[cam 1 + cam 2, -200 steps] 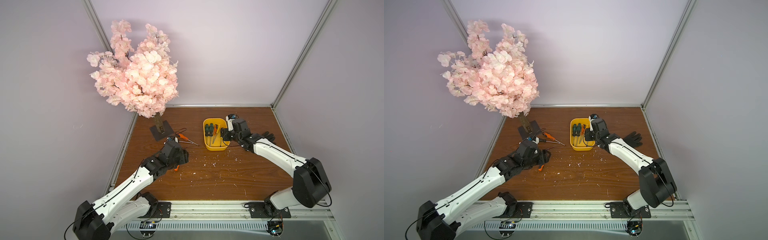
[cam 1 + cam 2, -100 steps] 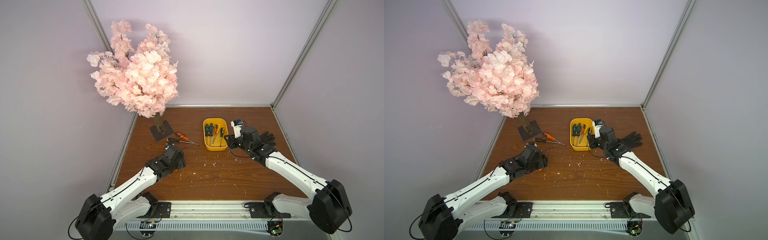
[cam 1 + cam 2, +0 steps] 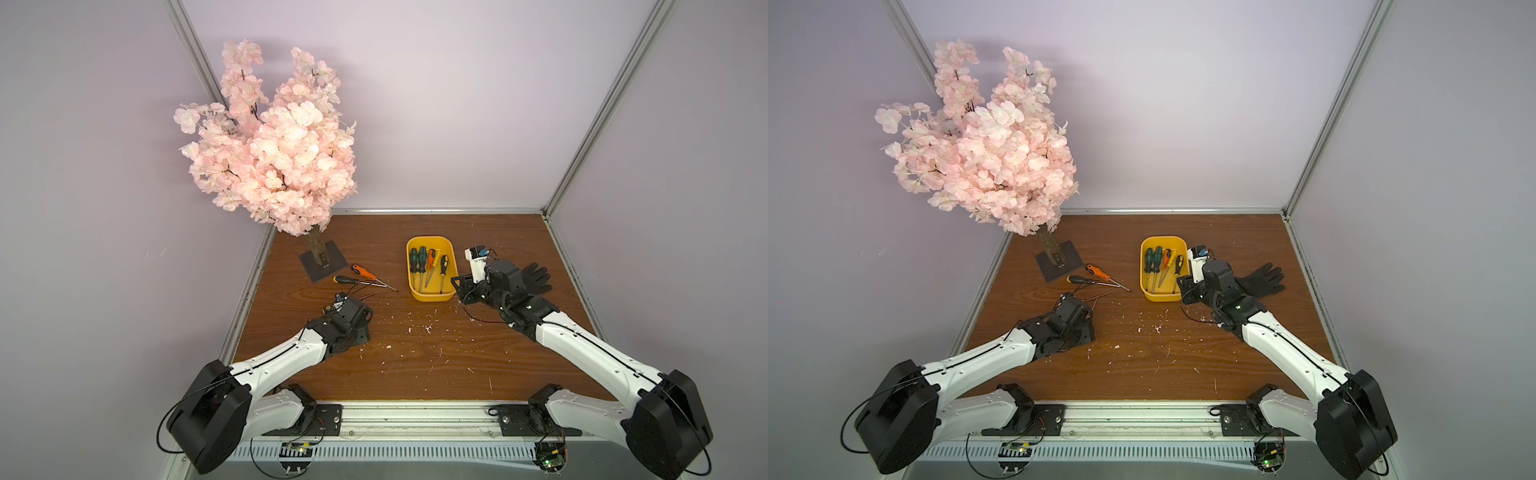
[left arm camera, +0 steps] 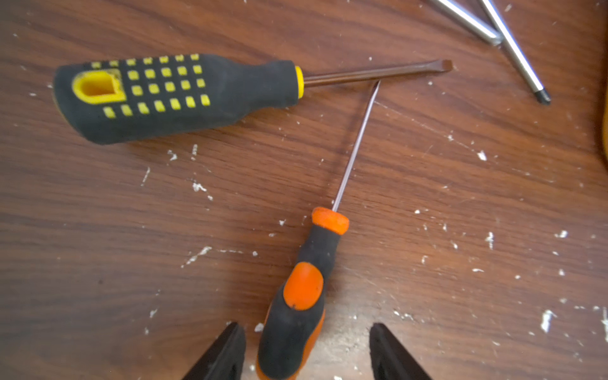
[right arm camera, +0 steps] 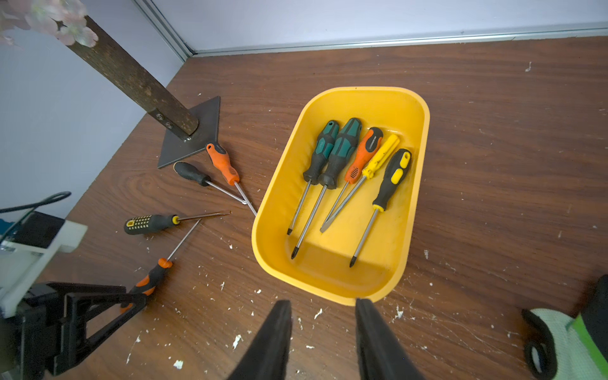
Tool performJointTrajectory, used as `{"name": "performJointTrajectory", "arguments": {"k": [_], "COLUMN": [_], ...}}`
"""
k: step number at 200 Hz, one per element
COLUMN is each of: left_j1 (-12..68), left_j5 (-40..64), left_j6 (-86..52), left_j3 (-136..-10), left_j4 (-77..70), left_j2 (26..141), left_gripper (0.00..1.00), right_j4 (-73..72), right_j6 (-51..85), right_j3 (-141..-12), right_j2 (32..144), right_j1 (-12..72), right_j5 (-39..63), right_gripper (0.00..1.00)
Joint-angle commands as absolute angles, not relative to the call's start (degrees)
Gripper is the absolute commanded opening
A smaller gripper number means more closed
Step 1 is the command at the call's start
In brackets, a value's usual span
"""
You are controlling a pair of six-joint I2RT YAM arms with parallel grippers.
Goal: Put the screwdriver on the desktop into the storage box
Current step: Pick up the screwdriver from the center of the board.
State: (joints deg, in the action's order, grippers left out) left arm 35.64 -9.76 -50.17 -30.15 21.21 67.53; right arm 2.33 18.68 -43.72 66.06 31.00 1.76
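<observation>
1. Your left claw (image 4: pixel 305 325) is released. Its two black fingers (image 4: pixel 230 348) stand apart on either side of the butt of the orange-and-black screwdriver (image 4: pixel 317 253). One finger is just beside the handle. The other is clear of it, with bare wood between, so nothing is clamped.
2. That screwdriver lies flat on the desktop (image 3: pixel 415 357). Its thin shaft points at the shaft of the black-and-yellow screwdriver (image 4: pixel 177 95). The tip ends just beside that shaft, and you cannot tell whether they touch.
3. In both top views the left wrist sits left of centre in the frame and covers the orange-and-black handle and at least part of the black-and-yellow one. Only the two thin shafts and, in the top left view, the butt of the black-and-yellow handle show past it.
4. Just above that wrist in the frame lie an orange-handled screwdriver (image 3: pixel 363 272) and a black-handled screwdriver (image 3: pixel 345 280). Their shafts cross near the tips, and their handles are just beside the tree base (image 3: pixel 334 266).
5. The storage box (image 3: pixel 432 296) sits on the desktop near the centre of the frame, slightly to the right. It holds five screwdrivers (image 5: pixel 342 154) side by side, handles toward the back wall.
6. Your right claw (image 5: pixel 322 302) is also released, with a narrower gap and nothing between its fingers. It hangs at the near short end of the box. One fingertip overlaps the rim in the wrist view, but does not touch it.
7. A black glove (image 3: pixel 534 278) lies right of the box, partly hidden by the right arm.
</observation>
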Motion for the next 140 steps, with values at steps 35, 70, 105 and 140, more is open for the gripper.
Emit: {"name": "performJointTrajectory", "arguments": {"k": [35,70,105,140], "left_j1": [35.2,35.2,35.3,35.3], "left_j5": [-13.6,-13.5,-12.5,-11.5], "left_j6": [-47.9,-46.4,-45.3,-43.9], "left_j3": [-31.1,-32.0,-31.9,-31.9], "left_j4": [20.4,19.8,18.5,17.9], "left_j2": [70.0,73.9,74.6,75.4], "left_gripper": [0.62,0.59,0.56,0.52], "right_j4": [0.9,0.4,0.1,-0.2], "right_j6": [18.7,19.2,19.5,19.6], "right_j3": [-42.4,-41.9,-41.8,-41.8], "right_j2": [64.0,64.1,64.8,65.1], "right_j1": [30.9,30.9,30.9,30.8], "right_j5": [0.6,0.6,0.5,-0.1], "right_gripper": [0.38,0.38,0.38,0.38]}}
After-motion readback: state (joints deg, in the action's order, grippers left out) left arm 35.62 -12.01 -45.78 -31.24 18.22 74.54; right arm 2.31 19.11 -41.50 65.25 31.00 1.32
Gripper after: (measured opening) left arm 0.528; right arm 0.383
